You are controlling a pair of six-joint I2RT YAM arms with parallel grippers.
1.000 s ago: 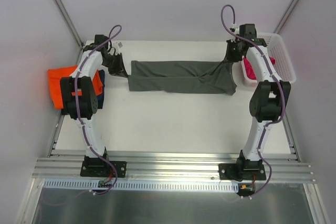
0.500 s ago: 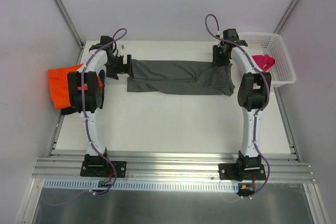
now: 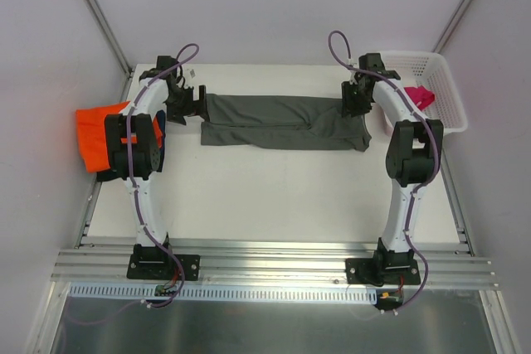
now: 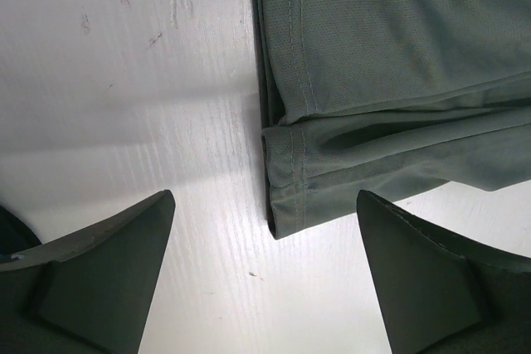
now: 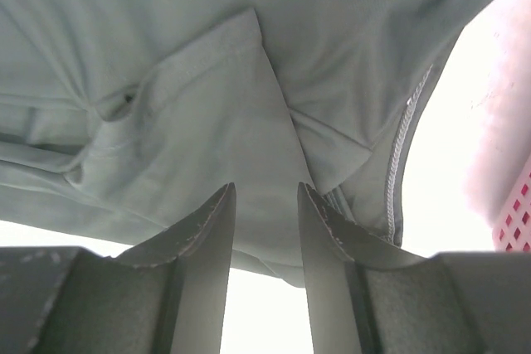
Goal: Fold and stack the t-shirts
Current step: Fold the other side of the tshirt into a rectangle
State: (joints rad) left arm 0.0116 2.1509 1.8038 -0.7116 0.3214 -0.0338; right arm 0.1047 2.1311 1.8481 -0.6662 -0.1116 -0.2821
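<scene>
- Table (image 3: 274,196): white matt top; the left wrist view shows faint grain and a few dark scuffs (image 4: 174,6).
- Walls (image 3: 265,6): plain pale lilac-white panels at the back and on both sides.
- Struts: two grey metal bars, left (image 3: 96,10) and right (image 3: 465,6), slanting up from the table's far corners.
- Rail (image 3: 274,259): ribbed aluminium along the table's near edge.
- Metal sheet (image 3: 274,325): shiny, with dull reflections, nearer than the rail.
- Light: soft and even, with weak shadows.

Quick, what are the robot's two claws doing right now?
Left gripper: open wide, empty, over the hem of the dark grey cloth trousers.
Right gripper: slightly open, nothing pinched, over the same trousers.
</scene>
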